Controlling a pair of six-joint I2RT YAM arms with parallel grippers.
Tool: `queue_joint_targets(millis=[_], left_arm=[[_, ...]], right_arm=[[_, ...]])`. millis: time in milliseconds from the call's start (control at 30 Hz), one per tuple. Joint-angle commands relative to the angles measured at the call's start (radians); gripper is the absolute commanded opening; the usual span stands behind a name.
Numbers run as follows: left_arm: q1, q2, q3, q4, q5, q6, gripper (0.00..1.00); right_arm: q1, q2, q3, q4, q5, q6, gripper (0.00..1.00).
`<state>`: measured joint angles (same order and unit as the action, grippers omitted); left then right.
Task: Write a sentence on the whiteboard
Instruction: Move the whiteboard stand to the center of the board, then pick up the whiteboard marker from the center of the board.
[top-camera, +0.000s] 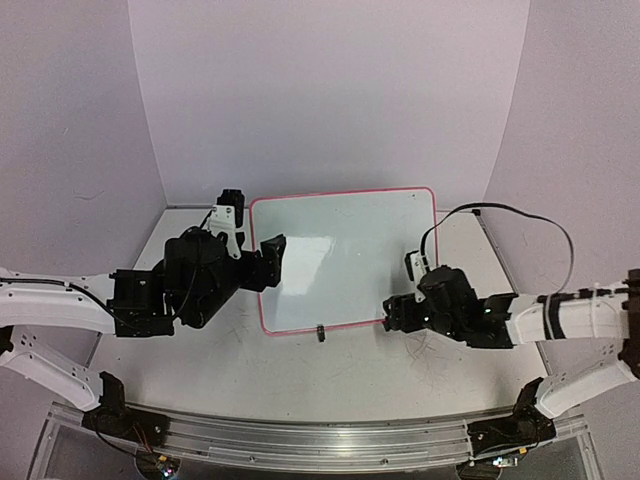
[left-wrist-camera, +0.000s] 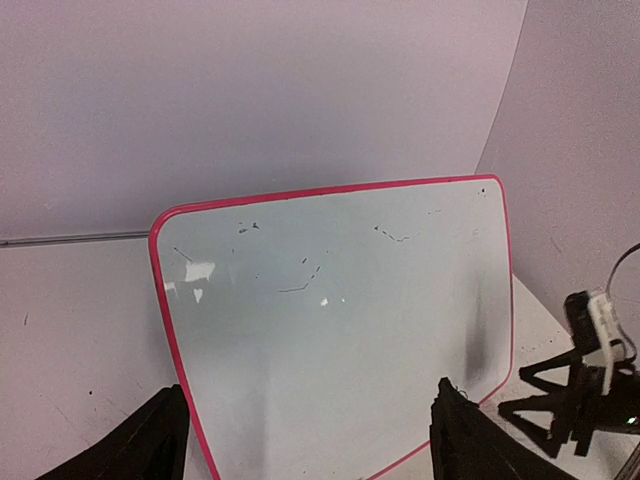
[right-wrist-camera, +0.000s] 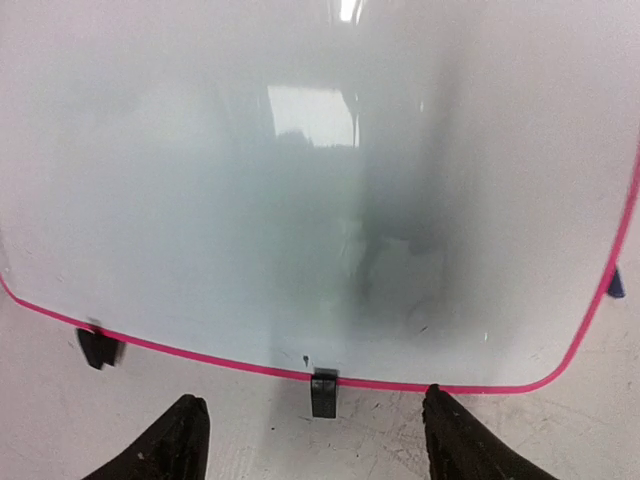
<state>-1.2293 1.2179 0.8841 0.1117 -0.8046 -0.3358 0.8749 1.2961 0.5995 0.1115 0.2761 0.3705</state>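
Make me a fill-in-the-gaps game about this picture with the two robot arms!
1. The whiteboard has a thin ____ frame.
2. The left gripper and the right gripper both have their fingers ____, with nothing held.
3. In the right wrist view, a small black clip foot sits at the board's ____ edge.

Missing words: pink; open; bottom.
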Motion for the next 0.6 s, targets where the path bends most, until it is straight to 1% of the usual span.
queue_joint_targets(millis=[0, 100, 167, 200, 267, 333, 400, 433, 567], left_arm=[[0.005, -0.008, 0.056, 0.025, 0.009, 0.021, 0.85], [0.004, -0.005, 0.063, 0.025, 0.009, 0.025, 0.85], [0.005, 0.000, 0.070, 0.025, 0.018, 0.028, 0.85], [0.004, 0.003, 0.073, 0.025, 0.025, 0.029, 0.85], [0.005, 0.008, 0.080, 0.024, 0.047, 0.032, 0.85], [0.004, 0.005, 0.079, 0.023, 0.071, 0.031, 0.85], [0.004, -0.002, 0.075, 0.023, 0.086, 0.024, 0.85], [0.004, -0.005, 0.071, 0.024, 0.094, 0.019, 0.85], [0.004, -0.021, 0.065, 0.021, 0.122, 0.008, 0.86]], right_arm=[[-0.071, -0.268, 0.033, -0.136, 0.149, -0.025, 0.77], [-0.254, -0.367, 0.083, -0.223, 0.124, -0.036, 0.75], [-0.378, -0.375, 0.116, -0.259, 0.098, -0.039, 0.76], [-0.445, -0.362, 0.132, -0.273, 0.062, -0.039, 0.76], [-0.604, -0.311, 0.167, -0.293, -0.072, -0.035, 0.76], [-0.741, -0.222, 0.194, -0.301, -0.202, -0.028, 0.76], [-0.826, -0.097, 0.242, -0.302, -0.318, -0.043, 0.75], [-0.844, -0.021, 0.285, -0.309, -0.348, -0.052, 0.73], [-0.847, 0.273, 0.478, -0.363, -0.407, -0.087, 0.66]])
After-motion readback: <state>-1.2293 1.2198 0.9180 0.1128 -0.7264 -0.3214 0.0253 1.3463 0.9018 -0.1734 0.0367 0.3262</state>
